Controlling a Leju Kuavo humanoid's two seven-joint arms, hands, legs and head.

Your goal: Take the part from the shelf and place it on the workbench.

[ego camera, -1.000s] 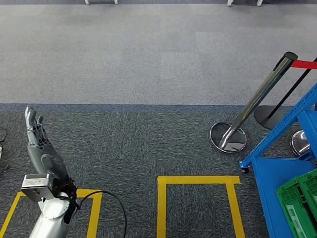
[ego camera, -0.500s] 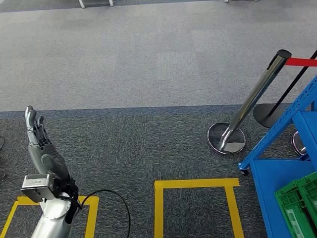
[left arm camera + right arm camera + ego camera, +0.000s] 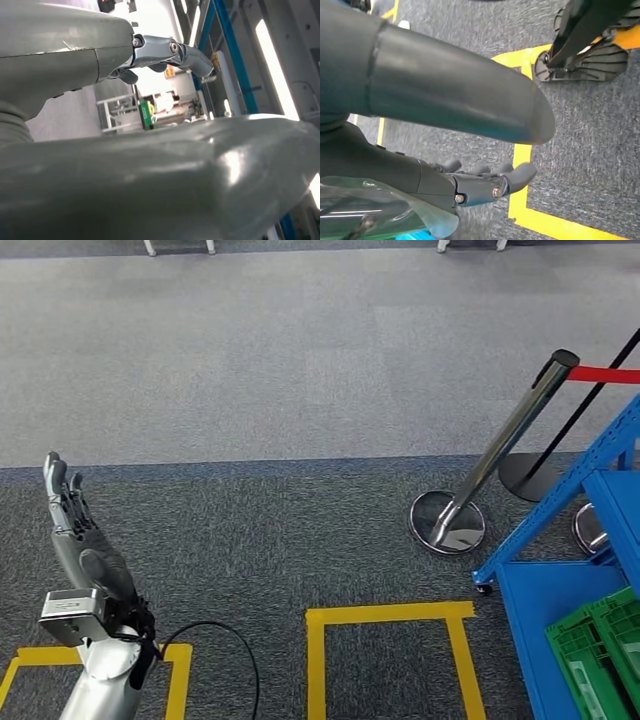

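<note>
You are in an industrial test hall: grey carpet tiles (image 3: 287, 370), yellow floor tape (image 3: 389, 614) marking stations, chrome stanchion (image 3: 498, 447) with red belt (image 3: 604, 374), blue steel rack (image 3: 581, 580) holding green crates (image 3: 600, 650).

Floor: dark grey speckled carpet (image 3: 249, 530) in the near zone, adjoining a lighter grey carpet band (image 3: 287, 350) beyond. Yellow tape square outline (image 3: 389, 615) is laid flat on the dark carpet. Just beyond and to the right of this square stands a chrome stanchion post on a round mirrored base (image 3: 447, 522), leaning, carrying a red belt (image 3: 604, 374). A second, black round base (image 3: 528, 475) sits further right of it. A blue metal shelf trolley (image 3: 555, 590) rests right of the square, holding green plastic crates (image 3: 596, 650). A second yellow tape outline (image 3: 175, 680) lies left of the square
</note>
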